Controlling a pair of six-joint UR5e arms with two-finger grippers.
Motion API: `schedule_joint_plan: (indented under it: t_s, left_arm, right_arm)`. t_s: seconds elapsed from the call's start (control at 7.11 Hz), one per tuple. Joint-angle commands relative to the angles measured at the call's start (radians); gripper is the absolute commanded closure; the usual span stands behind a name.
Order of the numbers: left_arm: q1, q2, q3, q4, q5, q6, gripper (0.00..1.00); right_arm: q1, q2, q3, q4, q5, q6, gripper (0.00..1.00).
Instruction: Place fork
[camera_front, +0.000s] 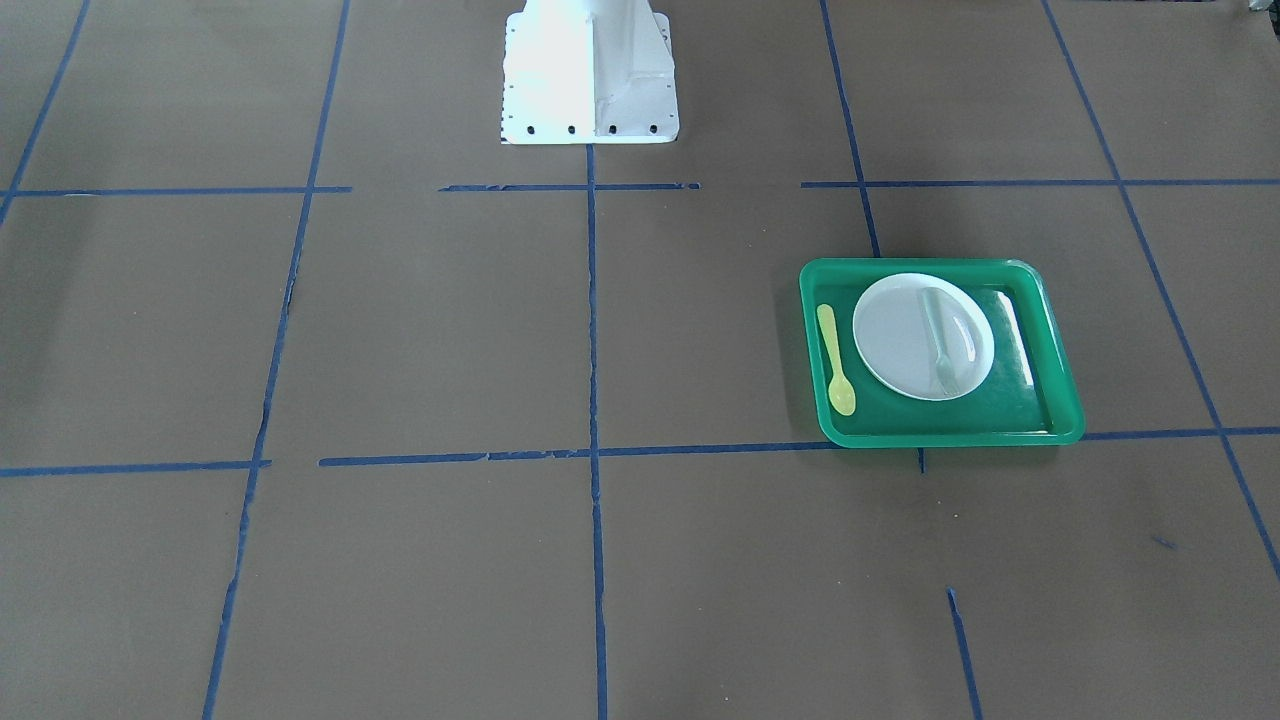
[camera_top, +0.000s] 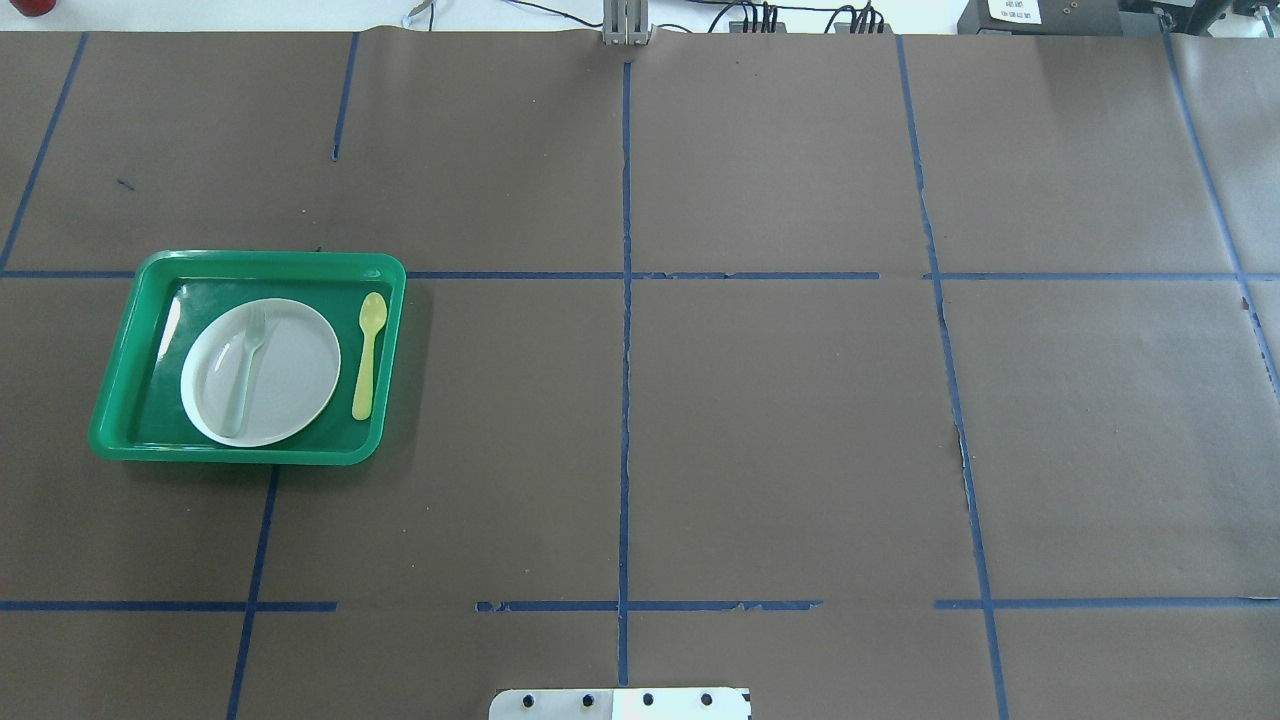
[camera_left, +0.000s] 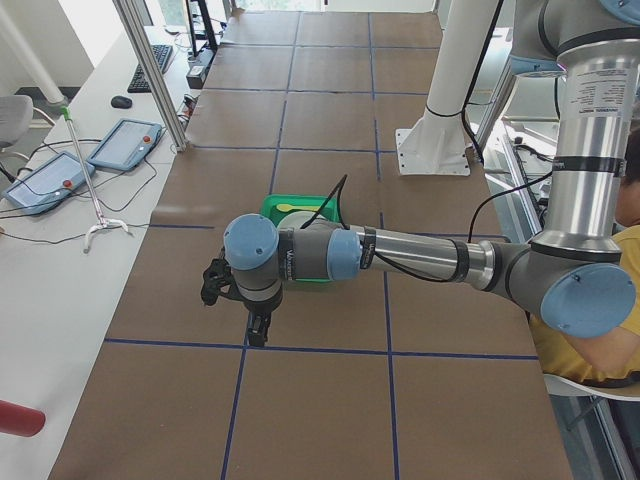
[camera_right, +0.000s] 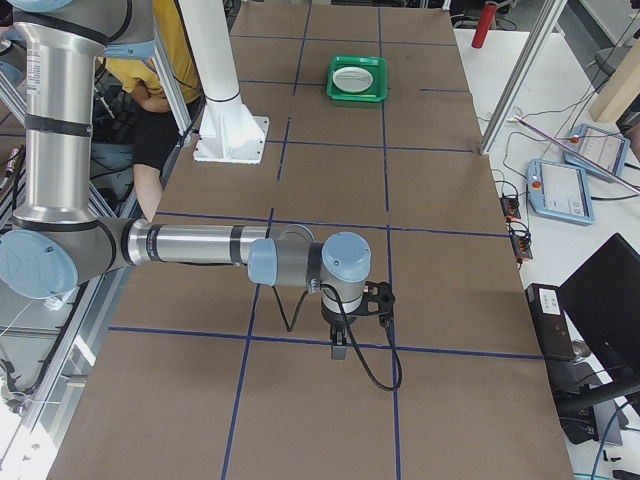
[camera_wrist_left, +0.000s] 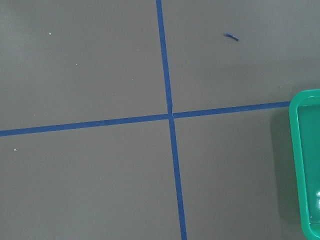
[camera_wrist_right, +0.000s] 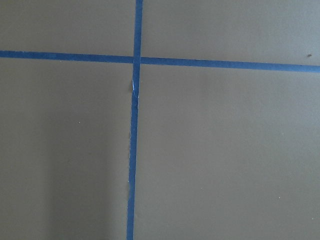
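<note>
The pale translucent fork (camera_front: 940, 345) lies on a white plate (camera_front: 895, 340) inside a green tray (camera_front: 940, 437). In the overhead view the fork (camera_top: 245, 370) sits on the left half of the plate (camera_top: 295, 370), handle toward the robot. A yellow spoon (camera_top: 368, 355) lies in the tray (camera_top: 240, 262) beside the plate. My left gripper (camera_left: 257, 328) hangs over the table on the near side of the tray, apart from it; I cannot tell if it is open or shut. My right gripper (camera_right: 338, 350) is far from the tray; I cannot tell its state.
The brown table is marked with blue tape lines. The white robot base (camera_front: 590, 70) stands at the table's middle edge. The tray's corner (camera_wrist_left: 302, 165) shows at the right of the left wrist view. The right wrist view shows only table and tape.
</note>
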Motion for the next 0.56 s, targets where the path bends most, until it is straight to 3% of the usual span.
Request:
schedule_joint_plan:
  t_s: [0.0,0.42]
  left_arm:
    - [0.0,0.001,-0.011,-0.007,0.0,0.011,0.0]
    - [0.0,0.002,0.023,0.006,0.011,0.003,0.0]
  right_arm:
    - [0.0,0.0,0.0,0.0,0.0,0.0,0.0]
    - [0.0,0.0,0.0,0.0,0.001,0.001,0.0]
